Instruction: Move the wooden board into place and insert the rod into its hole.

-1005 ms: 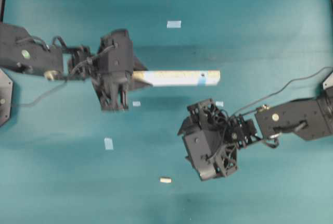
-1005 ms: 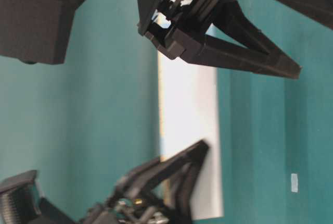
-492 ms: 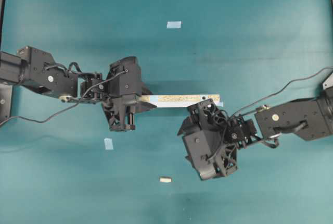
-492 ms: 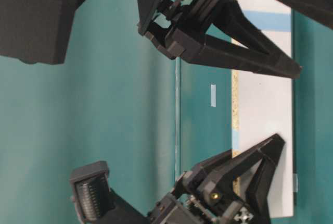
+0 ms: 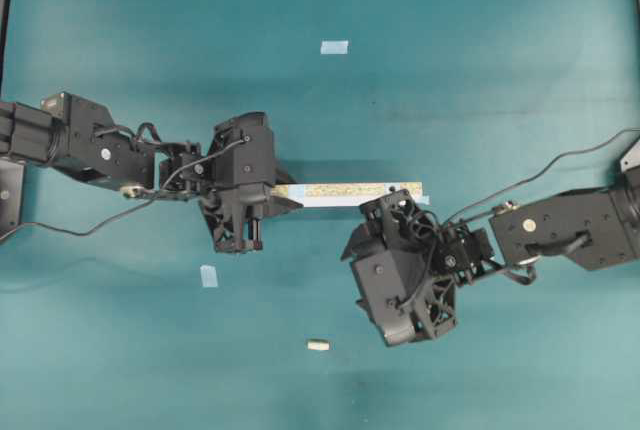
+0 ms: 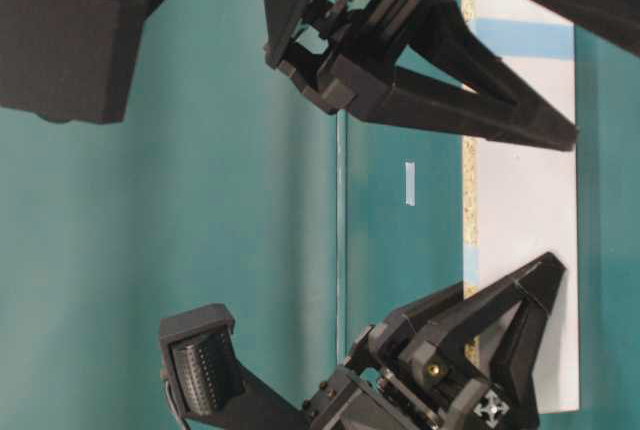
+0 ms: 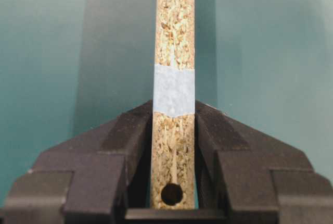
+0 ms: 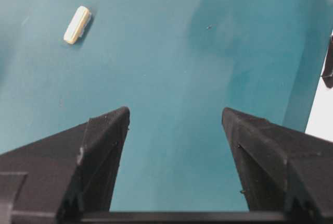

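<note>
From overhead, the left gripper (image 5: pixel 285 200) pinches the wooden board (image 5: pixel 350 193) by one end, edge-up; the rod (image 5: pixel 318 345) lies apart on the worktop (image 5: pixel 480 30). Left wrist: rigid chipboard, the hole (image 7: pixel 171 194) between the fingers. Right wrist: right gripper (image 8: pixel 174 125) spread, empty; that peg looks light, best pinched across its middle.

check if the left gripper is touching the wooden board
Touching. The left wrist view shows the left gripper with both fingers pressed against the wooden board, no gap either side.
</note>
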